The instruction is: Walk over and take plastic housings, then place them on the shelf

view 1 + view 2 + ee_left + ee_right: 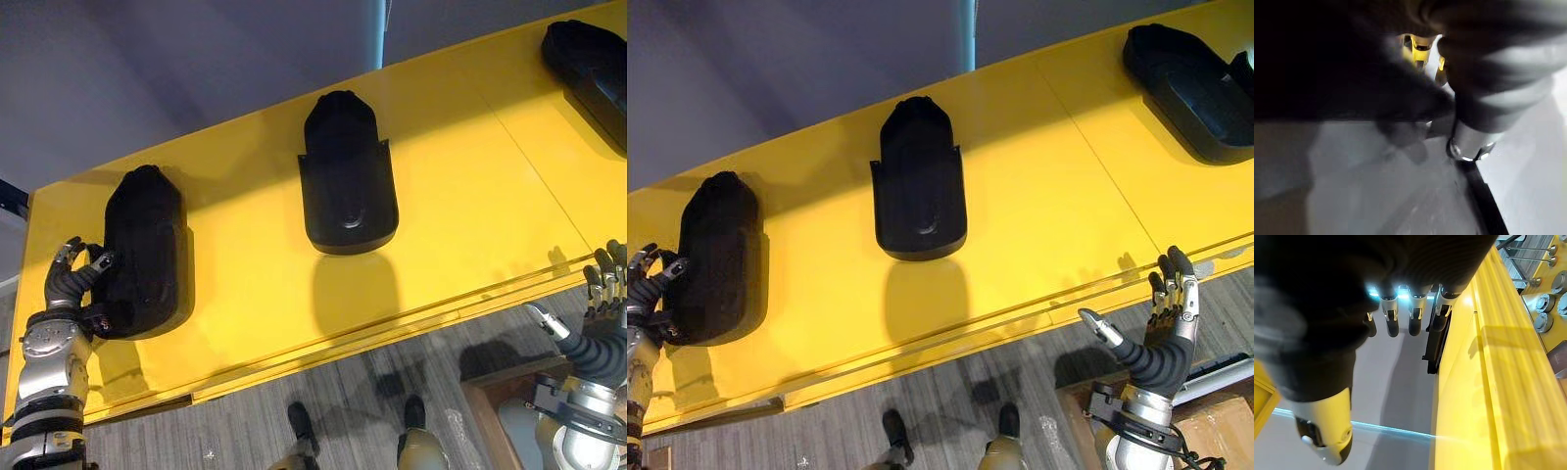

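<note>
Three already up on the glossy yellow shelf board [470,225], well apart: left black moulded plastic housing [147,245], middle black housing [345,176], right black housing [1190,88]. Letting go of the left one's near corner with the spread left hand [71,284]; holding nothing in the right hand [1166,313], fingers straight, beside the shelf's front edge. Probably nearly done: only letting go left, perhaps fetching more.

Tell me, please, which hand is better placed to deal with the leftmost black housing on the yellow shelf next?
Left, probably. The left hand is spread at the edge of the left housing, while the right hand hangs open off the front edge of the shelf, beyond the middle housing.
</note>
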